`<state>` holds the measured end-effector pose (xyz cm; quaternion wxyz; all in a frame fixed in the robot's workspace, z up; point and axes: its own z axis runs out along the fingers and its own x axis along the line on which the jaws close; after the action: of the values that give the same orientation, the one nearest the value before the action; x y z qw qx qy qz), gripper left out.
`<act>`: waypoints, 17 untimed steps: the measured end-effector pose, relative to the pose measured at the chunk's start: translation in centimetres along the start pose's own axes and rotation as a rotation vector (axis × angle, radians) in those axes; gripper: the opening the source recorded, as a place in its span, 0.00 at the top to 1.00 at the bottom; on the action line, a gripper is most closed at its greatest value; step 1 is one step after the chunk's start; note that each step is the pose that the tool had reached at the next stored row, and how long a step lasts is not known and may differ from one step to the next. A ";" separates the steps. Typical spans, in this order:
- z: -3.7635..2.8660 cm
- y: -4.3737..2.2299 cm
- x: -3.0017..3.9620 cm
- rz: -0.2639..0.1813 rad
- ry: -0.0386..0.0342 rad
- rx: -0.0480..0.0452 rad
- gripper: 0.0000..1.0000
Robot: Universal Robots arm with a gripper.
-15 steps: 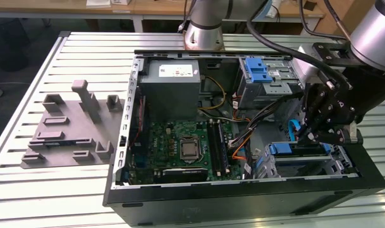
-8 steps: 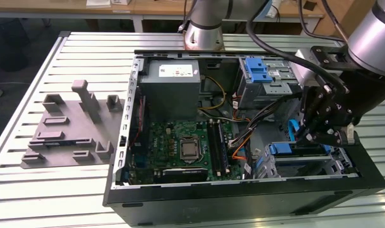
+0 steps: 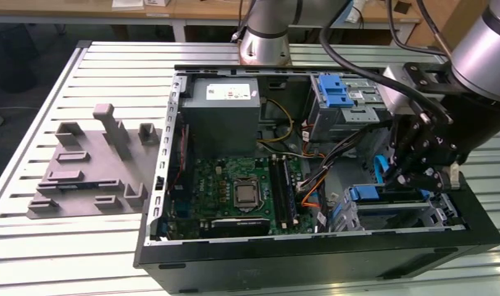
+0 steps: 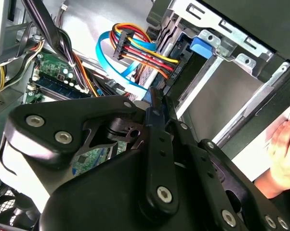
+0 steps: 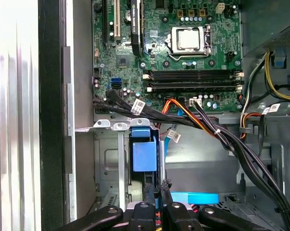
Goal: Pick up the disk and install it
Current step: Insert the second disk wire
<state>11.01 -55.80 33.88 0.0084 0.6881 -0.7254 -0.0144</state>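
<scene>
nearest the lens in both wrist views is the black linkage of the gripper [image 5: 156, 188], its two fingers pressed close together on a thin blue edge that appears to be a rail of the disk [image 5: 144, 156]. in the first wrist view the disk sits on edge in the drive bay of the computer case [image 3: 316, 259], its blue rail end facing the camera and its long axis running down into the bay, away from the fingers; label and face are hidden. in the exterior view, from that view's left: a grey moulded fixture [image 3: 94, 166] lies on the slatted table [image 3: 36, 259], well apart from the case; then the grey power supply [image 3: 225, 117] and green motherboard [image 3: 242, 191]; then a metal drive cage [image 3: 345, 102] with a blue latch; then the gripper [image 3: 419, 182] lowered into the bay at the view's right. in the second wrist view a person's hand [image 4: 285, 154] rests outside the case wall.
</scene>
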 end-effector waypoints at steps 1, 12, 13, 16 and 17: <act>0.02 -0.06 0.00 0.000 0.0000 0.0000 0.84; 0.33 -0.39 0.18 0.000 -0.0019 -0.0001 0.84; 0.36 -0.40 0.18 0.000 -0.0023 -0.0001 0.84; 0.42 -0.45 0.18 0.000 -0.0035 -0.0002 0.84; 0.44 -0.47 0.17 0.000 -0.0040 -0.0002 0.84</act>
<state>11.46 -56.00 33.43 0.0070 0.6880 -0.7255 -0.0158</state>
